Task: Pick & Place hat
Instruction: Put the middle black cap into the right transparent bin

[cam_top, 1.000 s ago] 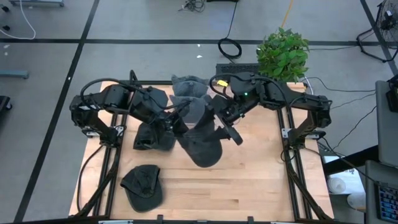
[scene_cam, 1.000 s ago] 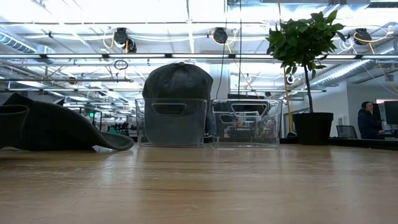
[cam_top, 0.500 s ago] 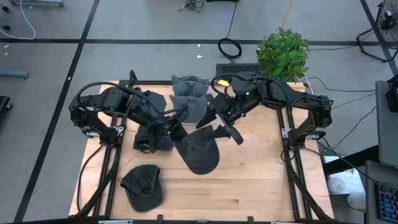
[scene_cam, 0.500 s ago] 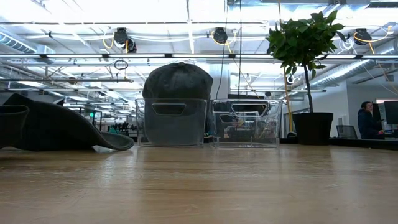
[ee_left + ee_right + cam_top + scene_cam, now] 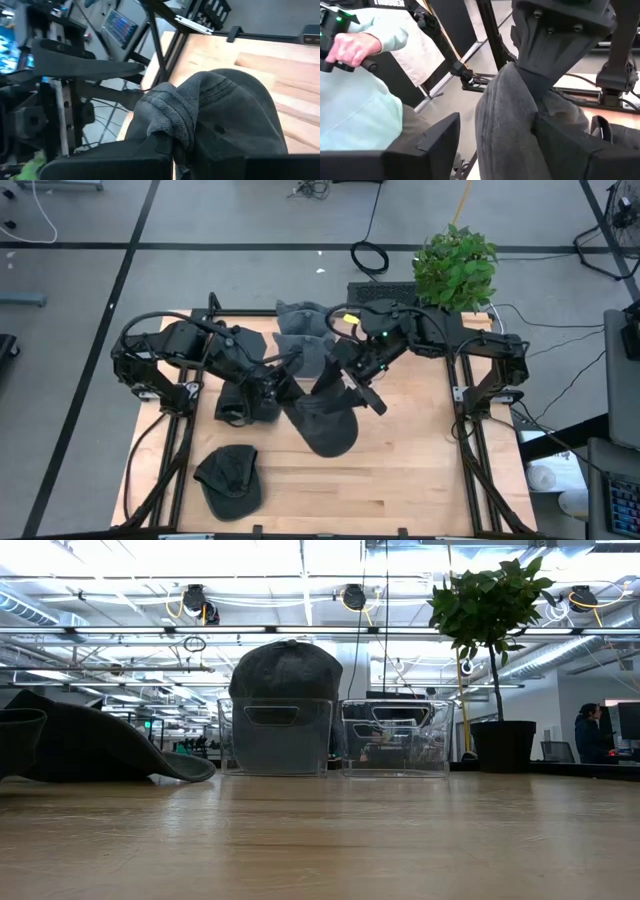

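Both arms reach inward over mid-table, left hand [image 5: 283,383] clamped shut, right hand [image 5: 335,375] with fingers spread.

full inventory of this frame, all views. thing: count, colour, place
held hat: 1, dark grey, table centre, between both grippers
loose hat: 1, dark grey, near-left of table
hat by left arm: 1, dark grey, partly hidden under the arm
clear bins: 2, transparent, far edge; left one holds grey hats
potted plant: 1, green, far-right corner
table: 1, light wood
people: 2, one with pale green sleeve, hand on a controller, beyond the table; another far right in the low view
left gripper: shut on the held hat's fabric
right gripper: fingers either side of the hat's fabric
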You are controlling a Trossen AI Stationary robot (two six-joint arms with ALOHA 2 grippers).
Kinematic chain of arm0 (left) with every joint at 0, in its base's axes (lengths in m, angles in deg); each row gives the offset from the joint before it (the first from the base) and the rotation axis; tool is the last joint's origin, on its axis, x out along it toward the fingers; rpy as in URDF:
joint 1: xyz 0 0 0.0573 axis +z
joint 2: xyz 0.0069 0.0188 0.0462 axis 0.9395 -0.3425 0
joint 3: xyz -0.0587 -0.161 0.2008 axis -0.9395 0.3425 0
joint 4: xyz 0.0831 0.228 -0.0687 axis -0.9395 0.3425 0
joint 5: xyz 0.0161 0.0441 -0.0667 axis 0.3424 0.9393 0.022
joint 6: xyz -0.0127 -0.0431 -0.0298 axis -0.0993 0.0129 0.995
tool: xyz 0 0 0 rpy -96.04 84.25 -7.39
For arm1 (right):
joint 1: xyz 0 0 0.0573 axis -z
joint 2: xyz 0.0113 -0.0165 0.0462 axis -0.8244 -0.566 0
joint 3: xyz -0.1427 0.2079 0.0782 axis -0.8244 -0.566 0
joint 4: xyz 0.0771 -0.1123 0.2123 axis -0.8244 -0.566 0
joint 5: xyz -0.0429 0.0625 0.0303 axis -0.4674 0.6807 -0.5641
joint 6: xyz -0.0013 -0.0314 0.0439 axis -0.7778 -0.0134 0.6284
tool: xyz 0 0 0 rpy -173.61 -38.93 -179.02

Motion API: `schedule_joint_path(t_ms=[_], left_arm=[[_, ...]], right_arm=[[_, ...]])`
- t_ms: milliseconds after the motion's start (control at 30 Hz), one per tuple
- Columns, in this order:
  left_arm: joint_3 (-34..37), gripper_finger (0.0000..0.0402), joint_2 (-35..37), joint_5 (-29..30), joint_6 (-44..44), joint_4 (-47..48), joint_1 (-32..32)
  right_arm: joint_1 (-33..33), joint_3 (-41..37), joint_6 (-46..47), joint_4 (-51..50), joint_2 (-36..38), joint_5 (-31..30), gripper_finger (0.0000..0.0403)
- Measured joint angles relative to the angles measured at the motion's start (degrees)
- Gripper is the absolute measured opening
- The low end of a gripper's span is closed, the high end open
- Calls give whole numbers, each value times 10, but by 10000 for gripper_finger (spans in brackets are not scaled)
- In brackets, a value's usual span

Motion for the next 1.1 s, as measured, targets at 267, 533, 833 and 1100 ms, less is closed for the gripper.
schedule_joint_path(t_ms=[267,533,833,1100], left_arm=[[0,25,0,-22,9,-3,-13],[0,25,0,36,37,-4,-11],[0,25,0,56,47,-7,-11],[0,25,0,63,47,-26,-11]], right_arm=[[0,-1,9,-1,1,-9,232],[-1,-1,9,4,0,-15,255],[-12,0,-22,6,0,-16,149],[-12,0,-24,7,0,-16,9]])
